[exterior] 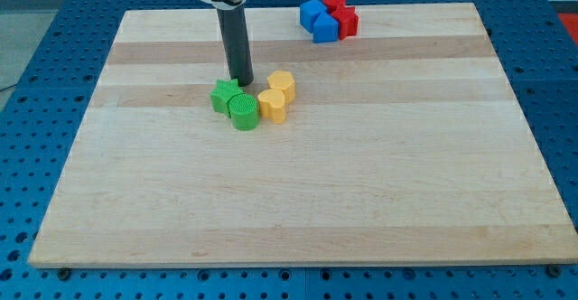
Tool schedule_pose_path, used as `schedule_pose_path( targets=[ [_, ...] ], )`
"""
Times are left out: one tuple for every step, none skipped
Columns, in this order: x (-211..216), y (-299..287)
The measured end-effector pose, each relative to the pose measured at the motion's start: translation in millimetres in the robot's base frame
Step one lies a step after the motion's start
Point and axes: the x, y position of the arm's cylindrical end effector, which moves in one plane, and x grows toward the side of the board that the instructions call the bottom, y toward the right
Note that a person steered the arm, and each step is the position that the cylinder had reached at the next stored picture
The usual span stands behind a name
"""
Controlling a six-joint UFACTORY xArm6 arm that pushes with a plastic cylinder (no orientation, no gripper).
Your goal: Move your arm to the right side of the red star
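Observation:
The red star [348, 23] sits near the view's top, right of centre, touching a red cylinder [335, 2] above it and a blue block [325, 27] on its left, with another blue block [312, 13] beside that. My tip [242, 83] is far to the star's lower left, at the upper edge of a cluster of green and yellow blocks. It touches or nearly touches the green star [225, 95].
The cluster holds the green star, a green cylinder [243, 112], a yellow heart [272, 106] and a yellow block [283, 84]. The wooden board [298, 192] lies on a blue perforated table [36, 83]; its edges show on all sides.

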Motion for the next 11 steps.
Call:
schedule_pose_path(
  targets=[
    [11.8,-15.4],
    [8.6,-14.8],
    [-11.7,-5.8],
    [-36.7,-4.1],
    [-39.0,40.7],
    [-55.8,119.6],
    [-80.2,200.6],
    [-90.3,272.0],
    [-126.2,299.6],
    [-139.0,305.6],
    [-139.2,287.6]
  ],
)
